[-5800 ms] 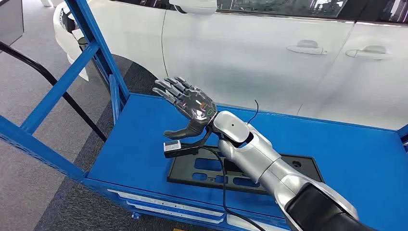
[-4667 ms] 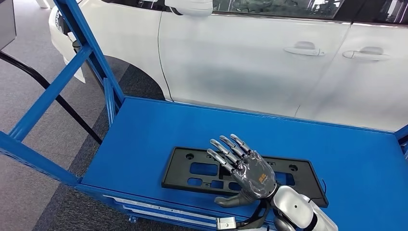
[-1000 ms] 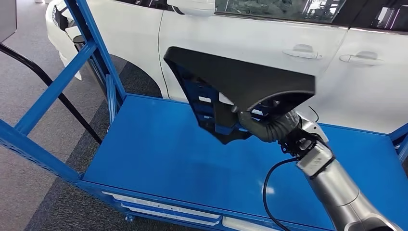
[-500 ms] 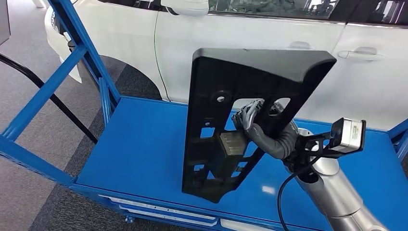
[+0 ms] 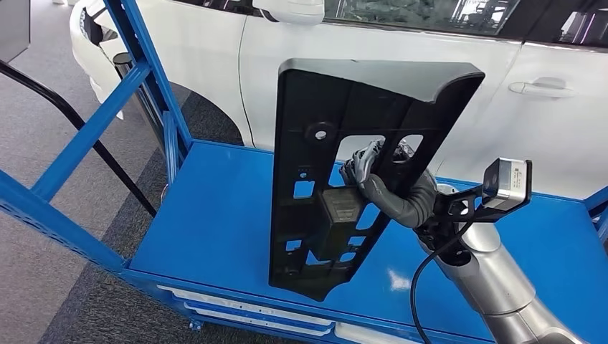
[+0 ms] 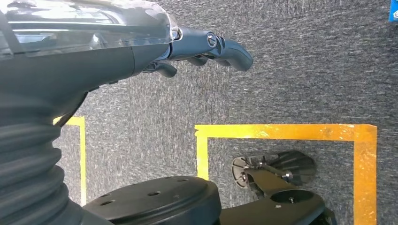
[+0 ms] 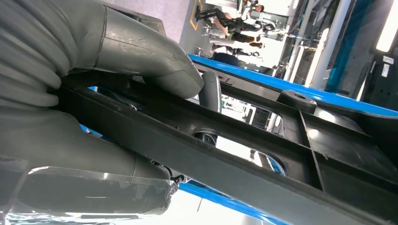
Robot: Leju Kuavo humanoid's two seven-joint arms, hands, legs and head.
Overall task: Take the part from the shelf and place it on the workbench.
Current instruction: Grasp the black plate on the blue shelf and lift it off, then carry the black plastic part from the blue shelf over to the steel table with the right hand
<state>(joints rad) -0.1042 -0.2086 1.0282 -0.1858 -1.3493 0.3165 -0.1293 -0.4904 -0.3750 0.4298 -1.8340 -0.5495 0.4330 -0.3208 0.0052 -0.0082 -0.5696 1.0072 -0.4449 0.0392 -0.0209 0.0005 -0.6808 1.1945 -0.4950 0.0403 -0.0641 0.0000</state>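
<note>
One black plastic panel hangs in the air, lifted off the blue shelf and standing nearly upright on its long axis, its lower corner just above the shelf's front edge. The workbench where it must end up is not to be seen from here.

Risks, as I judge them: the right hand grips the panel by a rib near the top cut-outs, well off the middle, so most of the panel's length hangs below the grip. A quick turn could make it swing or pivot in the fingers. The low corner might catch the shelf lip if the arm drops while pulling back. The tall blue post stands to the left and a white car sits close behind the shelf, so a wide swing could knock the panel against either.

On the right hand: it is wrapped onto the panel, fingers reaching through an opening and the thumb pressed flat on a rib, seen clearly from the wrist camera. How firmly the fingers on the far side bear is hard to make out.

Down by the floor, the left hand hangs with fingers open and nearly straight and nothing in them, above grey carpet with yellow tape lines.
</note>
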